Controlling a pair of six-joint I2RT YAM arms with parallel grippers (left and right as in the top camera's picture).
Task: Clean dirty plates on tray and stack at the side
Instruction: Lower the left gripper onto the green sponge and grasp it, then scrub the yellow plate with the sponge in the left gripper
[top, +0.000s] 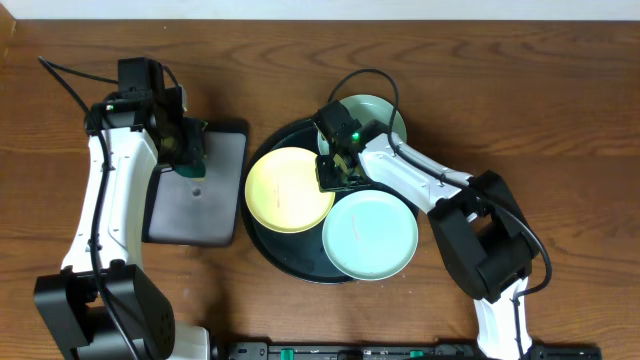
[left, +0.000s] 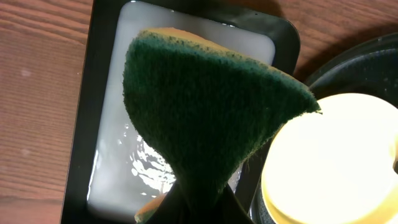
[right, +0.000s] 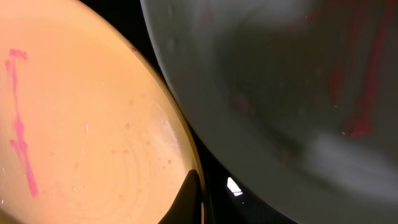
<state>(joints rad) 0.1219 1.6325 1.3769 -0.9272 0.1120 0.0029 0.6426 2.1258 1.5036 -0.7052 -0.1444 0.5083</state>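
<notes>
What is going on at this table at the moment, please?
The left gripper holds a sponge above the small wet tray. The right gripper sits at the rim of the yellow plate, which lies with two mint plates on the black tray. The yellow plate bears pink marks; no plate is stacked aside yet.

3 plates (top: 290, 190) crowd the tray (top: 283, 256), leaving narrow gaps

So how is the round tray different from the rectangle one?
The round tray is all black; the rectangular tray is grey inside with a black rim. The round tray is wider. The round tray holds three plates; the rectangular tray looks wet and shiny, with a sponge above it. Both sit on the table.
</notes>
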